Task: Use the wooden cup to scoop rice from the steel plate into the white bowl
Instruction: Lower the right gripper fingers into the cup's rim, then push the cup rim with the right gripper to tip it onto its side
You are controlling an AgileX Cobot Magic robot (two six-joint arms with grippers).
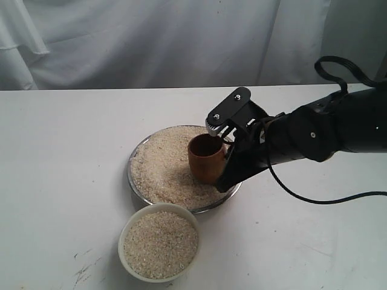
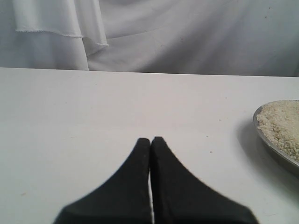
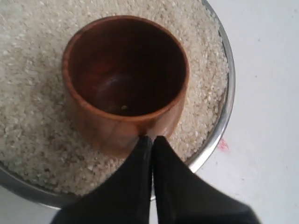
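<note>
The wooden cup stands upright on the rice in the steel plate, near its right side. Its dark inside holds almost nothing, only a grain or two. My right gripper is shut, fingers pressed together, with the tips against the cup's outer wall and nothing between them. The white bowl sits in front of the plate, holding rice. Over bare table, my left gripper is shut on nothing; the plate's edge lies off to one side of it.
A white tabletop spreads all around the dishes, backed by a white cloth curtain. A black cable loops from the right arm onto the table at the right. A small red mark sits beside the plate.
</note>
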